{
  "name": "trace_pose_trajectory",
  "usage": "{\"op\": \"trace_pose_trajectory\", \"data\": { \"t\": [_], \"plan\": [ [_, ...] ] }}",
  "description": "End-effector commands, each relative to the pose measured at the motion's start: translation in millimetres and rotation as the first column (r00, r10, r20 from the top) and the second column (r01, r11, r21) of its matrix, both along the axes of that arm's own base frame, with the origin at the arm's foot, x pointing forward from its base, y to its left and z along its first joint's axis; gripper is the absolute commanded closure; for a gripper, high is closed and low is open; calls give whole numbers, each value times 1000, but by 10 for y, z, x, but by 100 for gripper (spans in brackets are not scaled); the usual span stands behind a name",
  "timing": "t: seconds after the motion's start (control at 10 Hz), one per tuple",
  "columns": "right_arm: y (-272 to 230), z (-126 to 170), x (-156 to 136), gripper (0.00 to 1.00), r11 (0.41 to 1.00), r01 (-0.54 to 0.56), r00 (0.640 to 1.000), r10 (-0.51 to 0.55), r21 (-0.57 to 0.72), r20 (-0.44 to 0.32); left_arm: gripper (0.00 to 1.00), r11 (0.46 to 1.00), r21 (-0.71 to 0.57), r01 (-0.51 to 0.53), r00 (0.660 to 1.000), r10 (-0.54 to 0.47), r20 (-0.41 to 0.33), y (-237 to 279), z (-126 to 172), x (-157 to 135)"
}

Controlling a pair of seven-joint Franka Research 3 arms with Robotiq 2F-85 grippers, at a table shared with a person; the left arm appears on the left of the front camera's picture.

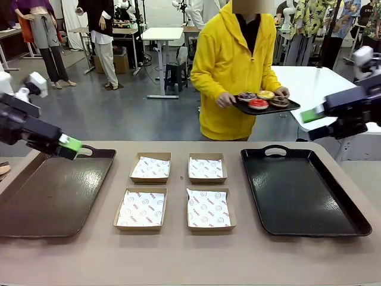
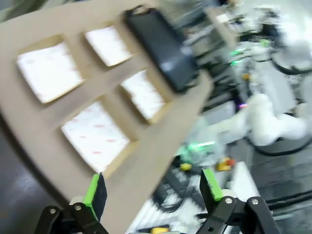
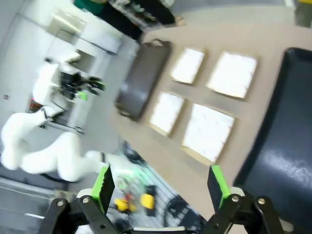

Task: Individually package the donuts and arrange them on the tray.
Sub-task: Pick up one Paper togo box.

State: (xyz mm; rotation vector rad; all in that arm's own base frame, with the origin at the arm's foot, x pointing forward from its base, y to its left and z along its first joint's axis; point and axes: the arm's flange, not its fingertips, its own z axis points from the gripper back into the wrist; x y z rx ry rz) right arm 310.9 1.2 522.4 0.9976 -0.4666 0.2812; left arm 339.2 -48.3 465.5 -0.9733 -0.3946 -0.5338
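My left gripper has its green-padded fingers wide apart with nothing between them, and it hangs above the far end of the brown tray. My right gripper is equally wide and empty, raised near the far right corner of the black tray. Between both trays four paper-lined cardboard boxes lie on the table, and the donuts are well apart from me, on a small dark tray carried by a person at the far side.
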Motion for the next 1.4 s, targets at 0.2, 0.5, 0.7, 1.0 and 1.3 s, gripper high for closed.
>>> {"op": "trace_pose_trajectory", "data": {
  "t": [0.2, 0.5, 0.7, 1.0, 1.3],
  "plan": [
    [-392, -1057, -531, 0, 902, 27, 988, 42, 431, -150, 0, 691, -695, -197, 928, -97, -359, 557, -401, -201],
    [-512, -1241, -583, 0, 934, -9, 951, 119, 358, -286, 0, 750, -603, -272, 862, -89, -499, 850, -656, -320],
    [-557, -1300, -666, 0, 943, -2, 946, 110, 333, -306, 0, 800, -512, -313, 834, -26, -551, 1009, -773, -373],
    [-616, -1276, -746, 0, 944, 29, 949, 78, 329, -306, 0, 884, -332, -328, 811, 84, -578, 1112, -780, -408],
    [-611, -1243, -742, 0, 943, 33, 953, 71, 330, -296, 0, 902, -269, -338, 806, 130, -577, 1115, -716, -430]
  ]
}}
